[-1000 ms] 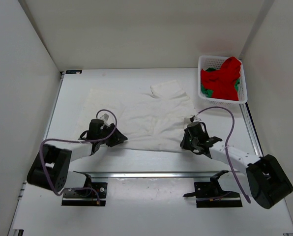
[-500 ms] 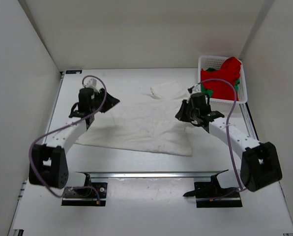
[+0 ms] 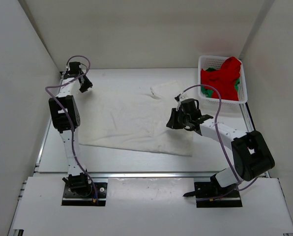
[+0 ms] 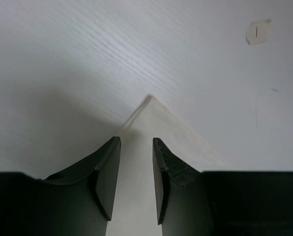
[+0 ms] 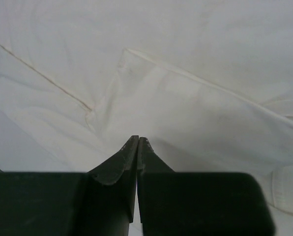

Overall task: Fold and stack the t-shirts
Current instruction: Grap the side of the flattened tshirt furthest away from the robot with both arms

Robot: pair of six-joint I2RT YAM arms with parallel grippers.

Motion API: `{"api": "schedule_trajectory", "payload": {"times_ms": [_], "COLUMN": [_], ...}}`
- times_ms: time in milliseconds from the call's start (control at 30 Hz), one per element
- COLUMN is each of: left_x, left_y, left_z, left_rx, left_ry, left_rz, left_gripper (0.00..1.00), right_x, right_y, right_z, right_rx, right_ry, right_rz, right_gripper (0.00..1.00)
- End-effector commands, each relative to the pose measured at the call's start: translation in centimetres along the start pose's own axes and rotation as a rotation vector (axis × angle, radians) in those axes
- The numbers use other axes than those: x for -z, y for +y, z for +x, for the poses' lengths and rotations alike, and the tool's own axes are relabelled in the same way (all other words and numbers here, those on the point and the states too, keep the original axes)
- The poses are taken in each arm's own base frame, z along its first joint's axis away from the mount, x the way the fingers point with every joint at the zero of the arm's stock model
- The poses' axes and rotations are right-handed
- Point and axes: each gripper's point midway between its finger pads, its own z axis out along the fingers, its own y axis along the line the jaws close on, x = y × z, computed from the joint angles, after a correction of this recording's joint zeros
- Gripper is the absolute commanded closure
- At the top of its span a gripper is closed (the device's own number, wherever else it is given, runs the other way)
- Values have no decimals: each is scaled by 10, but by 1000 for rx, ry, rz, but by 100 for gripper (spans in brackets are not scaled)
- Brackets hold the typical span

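The white t-shirt (image 3: 131, 118) lies spread flat in the middle of the table. My left gripper (image 3: 84, 84) is stretched out to the far left corner. In the left wrist view it (image 4: 136, 139) is open, with a pointed corner of the white shirt (image 4: 154, 120) lying between the fingers. My right gripper (image 3: 172, 122) is over the shirt's right side. In the right wrist view it (image 5: 137, 137) is shut just above a folded sleeve area of the shirt (image 5: 161, 98). The red t-shirt (image 3: 225, 76) and the green t-shirt (image 3: 206, 91) lie crumpled in the basket.
The white mesh basket (image 3: 213, 57) stands at the far right corner. White walls close in the table at left, back and right. A metal rail (image 3: 151, 174) runs along the near edge by the arm bases. A tape mark (image 4: 258, 32) is on the table.
Both grippers left the shirt's near edge and moved away from me. The left one went to the far left corner. The right one moved onto the shirt's right side.
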Motion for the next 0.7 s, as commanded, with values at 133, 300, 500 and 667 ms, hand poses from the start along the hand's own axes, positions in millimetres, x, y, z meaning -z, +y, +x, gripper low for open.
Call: {"api": "schedule_trajectory", "payload": {"times_ms": [133,300,500,667], "left_x": [-12,-24,-26,-35], "left_y": [-19,-17,-14,-16], "left_z": [-33,-20,-20,-11], "left_rx": [-177,-199,-211,-224], "left_ry": [-45,-10,-13,9], "left_rz": [-87,-82,-104,-93], "left_gripper": [52,53,47,55], "right_x": [1,2,3,8], "right_y": [10,11,25,26], "right_z": [-8,-13,-28,-41], "right_rx": [14,26,43,49], "right_ry": [-52,-62,-83,-118], "right_rz": [-76,-71,-99,-101], "right_gripper": [99,99,92,81]}}
